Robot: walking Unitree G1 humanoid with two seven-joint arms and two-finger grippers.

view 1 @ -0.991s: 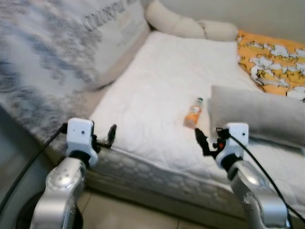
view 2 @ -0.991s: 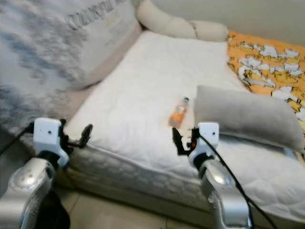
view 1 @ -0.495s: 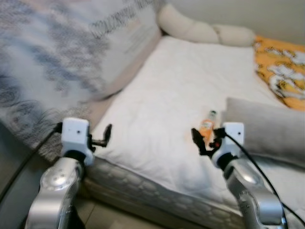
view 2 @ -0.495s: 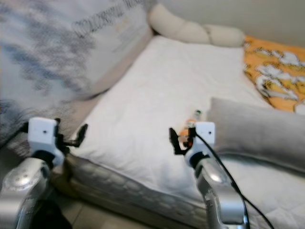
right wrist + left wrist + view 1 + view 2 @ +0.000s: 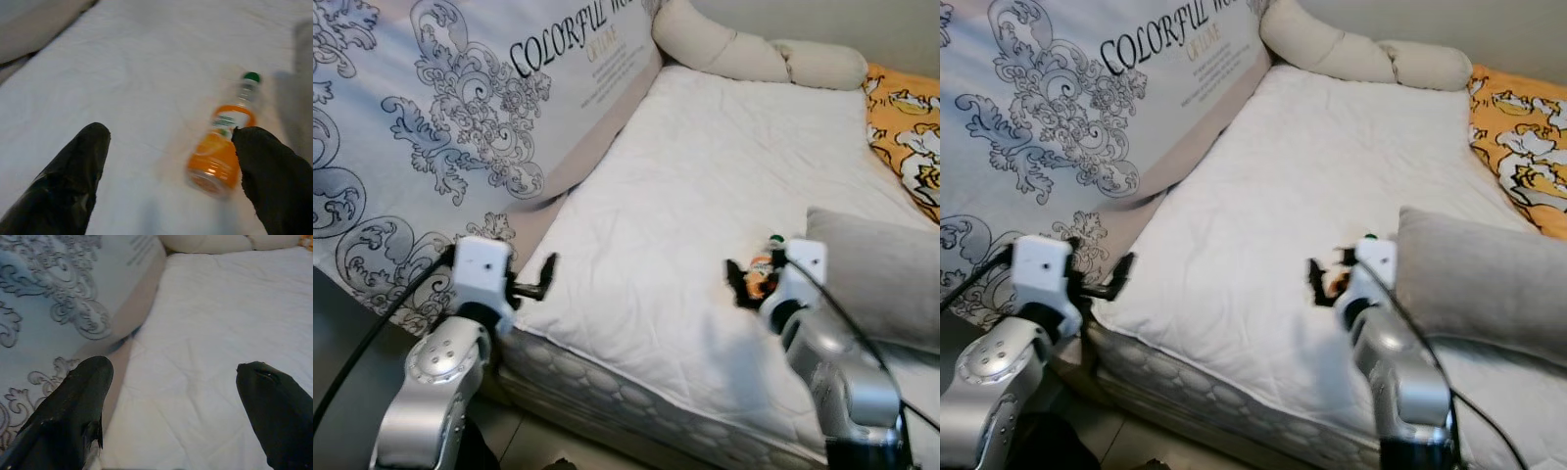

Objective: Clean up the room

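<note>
A small orange juice bottle [image 5: 220, 147] with a green cap lies on its side on the white mattress [image 5: 705, 176], next to a grey pillow [image 5: 886, 279]. My right gripper [image 5: 739, 284] hovers open just in front of the bottle [image 5: 763, 266], which sits off toward one of its black fingers [image 5: 274, 181] rather than between them. My left gripper [image 5: 543, 277] hangs open over the near left corner of the mattress, with nothing between its fingers [image 5: 73, 406].
A large upright panel [image 5: 431, 127] with grey ornaments and the word COLORFUL stands along the bed's left side. A cream bolster [image 5: 754, 54] lies at the far end and an orange patterned blanket [image 5: 911, 113] at the far right. Tiled floor [image 5: 524, 450] runs below the mattress edge.
The camera has shifted and sharpened. My right gripper has moved forward, closer to the juice bottle. The left gripper has moved too, but is still by the mattress corner.
</note>
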